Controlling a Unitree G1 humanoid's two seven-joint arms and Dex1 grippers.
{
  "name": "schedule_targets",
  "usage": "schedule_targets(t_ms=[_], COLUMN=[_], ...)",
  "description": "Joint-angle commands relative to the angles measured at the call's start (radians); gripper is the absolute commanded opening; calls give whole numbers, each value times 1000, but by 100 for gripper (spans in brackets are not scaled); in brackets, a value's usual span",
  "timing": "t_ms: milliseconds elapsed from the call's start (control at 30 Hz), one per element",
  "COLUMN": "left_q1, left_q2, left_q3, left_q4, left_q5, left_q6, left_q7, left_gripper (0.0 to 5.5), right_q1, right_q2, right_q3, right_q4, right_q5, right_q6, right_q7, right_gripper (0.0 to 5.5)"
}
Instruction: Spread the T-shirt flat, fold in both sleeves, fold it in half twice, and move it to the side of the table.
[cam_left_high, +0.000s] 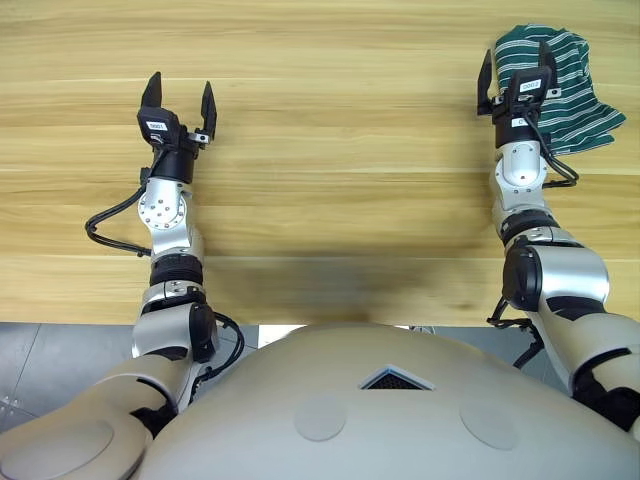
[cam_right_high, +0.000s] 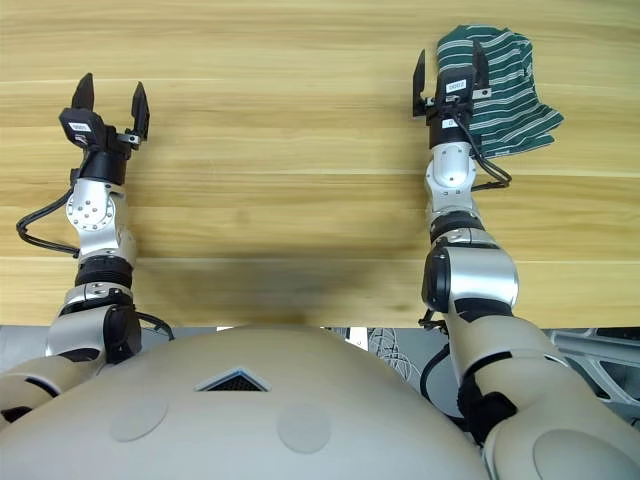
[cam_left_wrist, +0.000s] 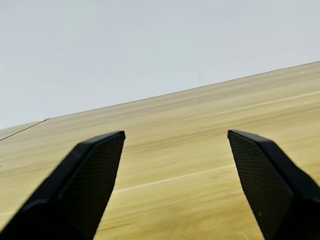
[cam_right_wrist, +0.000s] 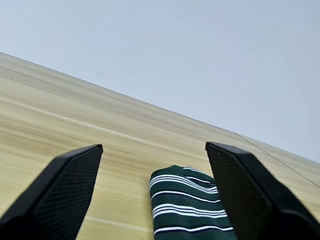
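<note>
We looked down on a pale wooden counter (cam_left_high: 340, 150). Our left jaws stood spread above plain wood. Our right jaws, spread too, sat over the left edge of the T-shirt (cam_left_high: 575, 95), a compact, rumpled green bundle with white stripes at the counter's far right.

One striped T-shirt (cam_left_high: 580, 100), one wooden table (cam_left_high: 340, 130); two pincers, left pincer (cam_left_high: 181, 90), right pincer (cam_left_high: 515, 62)
</note>
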Motion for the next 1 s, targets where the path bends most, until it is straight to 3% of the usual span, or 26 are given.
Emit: schedule_targets(t_ms=[33, 1000], left_q1=[-23, -38], left_q2=[21, 45], left_q3=[-10, -37], left_q4=[39, 101], left_q5=[5, 12], left_q6=[-31, -75], left_q7=[16, 43], left_gripper=[368, 368], right_q1=[-8, -12], right_q2=[-6, 8], right_q3=[-2, 4], right_q4=[2, 1], right_q5=[1, 17], right_q6=[-1, -30], right_q7=[17, 90], right_gripper=[384, 384])
